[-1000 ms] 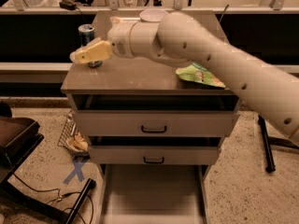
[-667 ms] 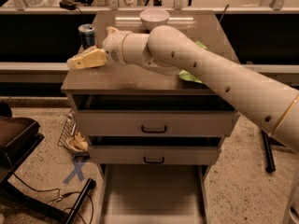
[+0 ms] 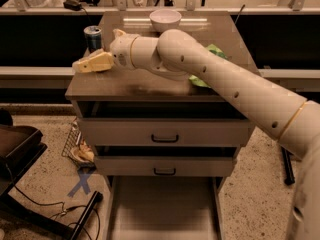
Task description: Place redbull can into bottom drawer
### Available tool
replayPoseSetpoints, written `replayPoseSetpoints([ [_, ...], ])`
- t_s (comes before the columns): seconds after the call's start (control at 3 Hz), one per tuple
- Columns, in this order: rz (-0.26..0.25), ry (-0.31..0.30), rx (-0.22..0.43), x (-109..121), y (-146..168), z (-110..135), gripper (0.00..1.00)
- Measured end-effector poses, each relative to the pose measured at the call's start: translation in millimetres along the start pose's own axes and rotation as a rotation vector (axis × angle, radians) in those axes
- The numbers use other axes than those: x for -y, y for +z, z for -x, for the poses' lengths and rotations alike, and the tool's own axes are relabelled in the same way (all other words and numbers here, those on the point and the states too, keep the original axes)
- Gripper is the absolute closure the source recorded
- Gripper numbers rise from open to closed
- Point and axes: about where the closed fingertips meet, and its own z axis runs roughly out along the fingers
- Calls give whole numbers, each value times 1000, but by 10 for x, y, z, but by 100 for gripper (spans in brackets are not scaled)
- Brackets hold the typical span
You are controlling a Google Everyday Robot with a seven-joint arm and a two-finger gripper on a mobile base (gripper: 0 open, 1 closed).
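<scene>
The redbull can (image 3: 92, 38) stands upright at the front left of the cabinet top (image 3: 150, 86); its blue-and-silver body and silver top show. My gripper (image 3: 92, 63), with pale yellow fingers, points left just in front of and below the can, low over the top's left edge. It holds nothing that I can see. The bottom drawer (image 3: 162, 209) is pulled out at floor level below, and its pale flat floor is bare.
A white bowl (image 3: 165, 19) sits at the back centre of the top. A green snack bag (image 3: 209, 64) lies at the right, partly behind my arm. Two drawers with black handles (image 3: 164, 138) are shut. A dark chair base (image 3: 20, 149) and cables lie at the left.
My gripper has shifted a little left and toward the front edge, staying beside the can. The can has not moved.
</scene>
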Motion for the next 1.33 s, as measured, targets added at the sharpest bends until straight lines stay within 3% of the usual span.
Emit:
replayPoseSetpoints([
  [0.33,27,14,44,252,219,-114,0],
  [0.67,47,21,92,424,428,-144,18],
  [1.33,51,22,103,442,482,-122,64],
])
